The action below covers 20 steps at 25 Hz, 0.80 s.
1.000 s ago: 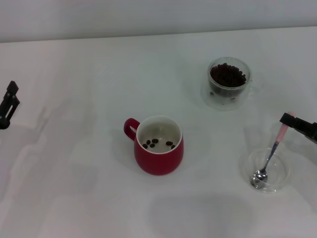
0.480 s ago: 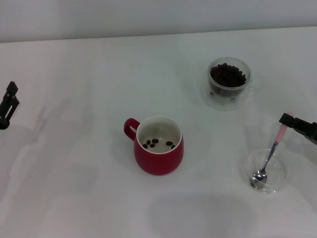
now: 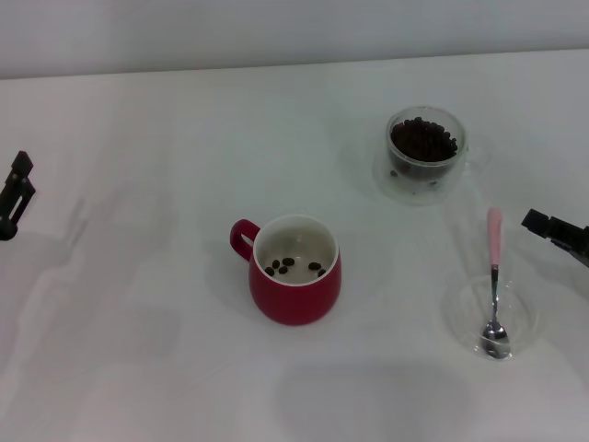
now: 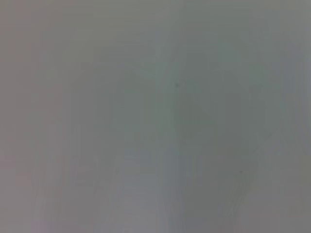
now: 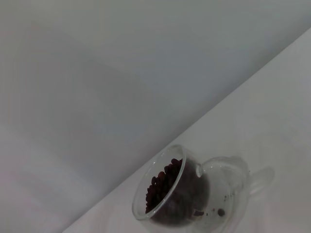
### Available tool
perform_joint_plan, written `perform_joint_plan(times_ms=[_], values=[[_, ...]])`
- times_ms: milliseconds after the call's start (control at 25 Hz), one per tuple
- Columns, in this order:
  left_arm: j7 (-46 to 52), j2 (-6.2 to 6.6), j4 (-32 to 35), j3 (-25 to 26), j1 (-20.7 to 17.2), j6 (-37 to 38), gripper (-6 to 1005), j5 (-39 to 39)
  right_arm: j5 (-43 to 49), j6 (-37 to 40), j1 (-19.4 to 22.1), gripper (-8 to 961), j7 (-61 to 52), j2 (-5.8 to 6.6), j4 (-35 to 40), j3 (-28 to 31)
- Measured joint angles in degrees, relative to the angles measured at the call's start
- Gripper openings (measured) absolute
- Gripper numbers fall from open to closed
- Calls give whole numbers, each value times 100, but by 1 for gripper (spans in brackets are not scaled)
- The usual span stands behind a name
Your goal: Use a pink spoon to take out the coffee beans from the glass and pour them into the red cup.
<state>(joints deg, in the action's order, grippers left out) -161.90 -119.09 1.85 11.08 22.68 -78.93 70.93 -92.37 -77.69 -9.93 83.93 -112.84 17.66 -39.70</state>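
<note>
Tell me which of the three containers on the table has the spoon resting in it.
The flat clear dish nearest the right gripper; the pink spoon lies in it. The glass and red cup hold only coffee beans.

No legible text, label, brand mark, number or sign in any view. Checked: the rounded dark red ceramic cup [image 3: 295,270] with white inside, the small clear double-walled glass [image 3: 425,155] and the silver teaspoon with pale pink handle [image 3: 494,279] all carry plain, unmarked surfaces. The white table [image 3: 166,184] is likewise unprinted. The left wrist view shows only a featureless grey surface.
</note>
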Motion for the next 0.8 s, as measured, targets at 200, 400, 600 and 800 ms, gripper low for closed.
perform_joint_plan(times_ms=[200, 400, 600, 800], values=[[0, 0, 0, 0, -6, 0, 651, -1, -53, -25, 0, 253, 1, 42, 33, 107], [0, 0, 0, 0, -6, 0, 651, -1, -63, -33, -36, 253, 122, 126, 69, 623], [0, 0, 8, 0, 0, 0, 651, 9, -63, 57, -58, 253, 482, 240, 76, 1492], [0, 0, 68, 0, 0, 0, 652, 220, -61, 350, -85, 253, 1436, 189, 80, 2382]])
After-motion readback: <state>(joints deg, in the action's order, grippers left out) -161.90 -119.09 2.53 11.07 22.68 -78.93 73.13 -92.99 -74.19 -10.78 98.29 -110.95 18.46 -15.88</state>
